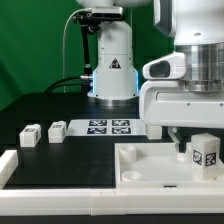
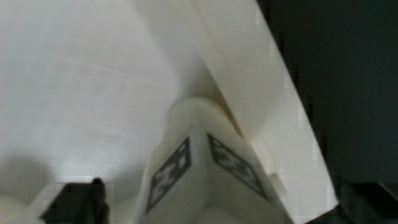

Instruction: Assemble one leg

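One leg (image 1: 206, 152), a chunky white block with a black-and-white tag, stands on the near right corner of the large white tray-shaped piece (image 1: 150, 170). My gripper (image 1: 193, 145) reaches down around it. In the wrist view the leg (image 2: 205, 165) shows two tagged faces meeting at an edge and sits between my dark fingers (image 2: 75, 203), with a gap on each side. The gripper (image 2: 228, 208) is open. The tray's floor (image 2: 89, 90) and raised wall fill the wrist view.
More legs lie on the black table at the exterior view's left: two close together (image 1: 29, 137). The marker board (image 1: 108, 126) lies behind the tray. A white frame edge (image 1: 10, 165) runs along the front left.
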You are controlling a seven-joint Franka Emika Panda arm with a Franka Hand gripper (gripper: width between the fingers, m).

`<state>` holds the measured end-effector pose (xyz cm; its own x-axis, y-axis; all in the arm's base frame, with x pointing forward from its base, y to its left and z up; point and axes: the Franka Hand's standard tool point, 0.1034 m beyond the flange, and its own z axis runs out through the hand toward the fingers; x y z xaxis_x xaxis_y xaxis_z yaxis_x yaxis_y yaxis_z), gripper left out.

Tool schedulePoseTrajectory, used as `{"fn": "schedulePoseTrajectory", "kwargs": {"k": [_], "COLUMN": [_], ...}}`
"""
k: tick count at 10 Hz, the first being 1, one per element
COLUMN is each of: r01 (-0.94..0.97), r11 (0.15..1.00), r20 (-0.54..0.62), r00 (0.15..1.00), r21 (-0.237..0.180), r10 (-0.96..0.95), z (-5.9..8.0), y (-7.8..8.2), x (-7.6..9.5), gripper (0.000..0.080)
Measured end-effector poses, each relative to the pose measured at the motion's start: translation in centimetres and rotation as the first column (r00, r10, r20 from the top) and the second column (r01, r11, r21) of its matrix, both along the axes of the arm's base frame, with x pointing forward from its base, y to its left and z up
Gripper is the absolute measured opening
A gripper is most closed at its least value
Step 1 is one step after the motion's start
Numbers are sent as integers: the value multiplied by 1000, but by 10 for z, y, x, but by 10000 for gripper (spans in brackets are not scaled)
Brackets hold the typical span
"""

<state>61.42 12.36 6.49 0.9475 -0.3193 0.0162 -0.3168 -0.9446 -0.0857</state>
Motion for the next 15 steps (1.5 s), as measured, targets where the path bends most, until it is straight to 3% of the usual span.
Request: {"fn": "schedulePoseTrajectory", "kwargs": {"k": [3, 4, 6, 7, 8, 9, 10, 12, 14, 15], "r01": [-323, -477, -499, -499, -496, -470, -467, -106, 161, 326], "r11": [946, 877, 865, 864, 867, 881, 882, 994, 987, 945], "r20": [16, 20, 21, 21, 21, 20, 21, 19, 4, -8], "r00": [946, 878, 865, 865, 867, 882, 883, 994, 987, 945], "r21": [-38, -56, -57, -58, -57, -55, -55, -27, -18, -10], "r10": [324, 478, 501, 501, 497, 471, 469, 107, -161, -326], "z": [0, 0, 0, 0, 0, 0, 0, 0, 0, 0], "y": [0, -3, -5, -5, -5, -5, -5, -5, -5, -5], "x": [-1, 0, 1, 1, 1, 1, 1, 0, -1, -1], "gripper": [649, 649, 649, 538, 538, 355, 288, 288, 288, 288]}}
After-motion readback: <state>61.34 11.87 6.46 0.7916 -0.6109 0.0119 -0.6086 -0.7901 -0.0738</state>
